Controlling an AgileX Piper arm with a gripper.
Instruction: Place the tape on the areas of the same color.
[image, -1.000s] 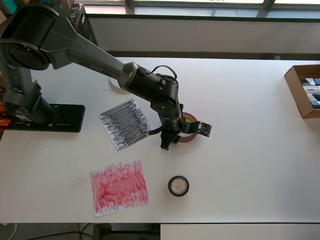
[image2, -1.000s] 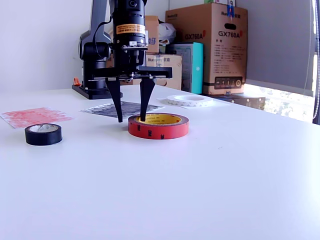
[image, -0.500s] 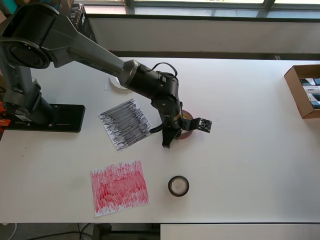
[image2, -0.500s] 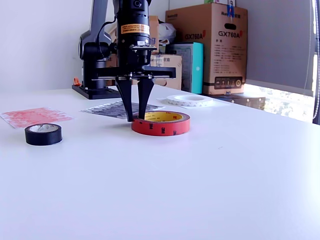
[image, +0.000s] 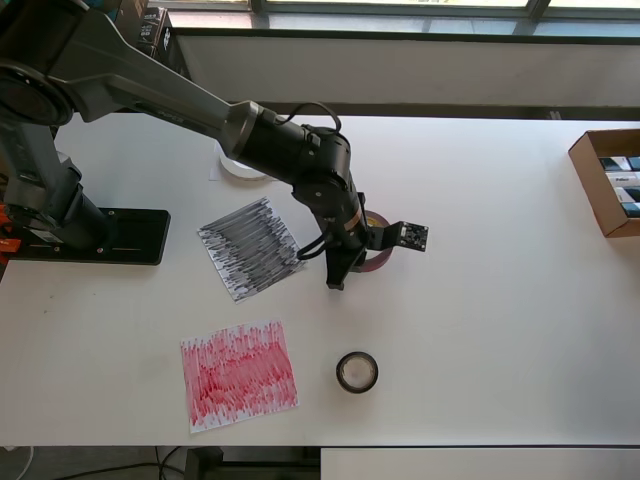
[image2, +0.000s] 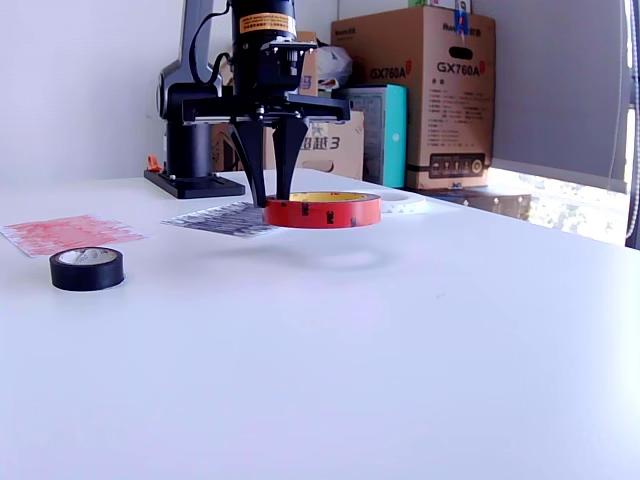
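Red tape roll (image2: 322, 210) is now hanging clear of the table (image2: 400, 330), lifted since a second ago. End effector (image2: 268, 195) is pinching its near wall, one finger inside the ring. Black roll (image: 357, 372) is sitting beside the red-scribbled sheet (image: 239, 375); black-scribbled sheet (image: 250, 247) is lying just left in the overhead view.

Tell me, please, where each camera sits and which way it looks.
Overhead view: above the table, looking straight down; whole arm, base and gripper show.
Exterior view: low at table height, looking level across it toward the boxes; only gripper and base show.
Both share the lifted red tape, black tape and red sheet.
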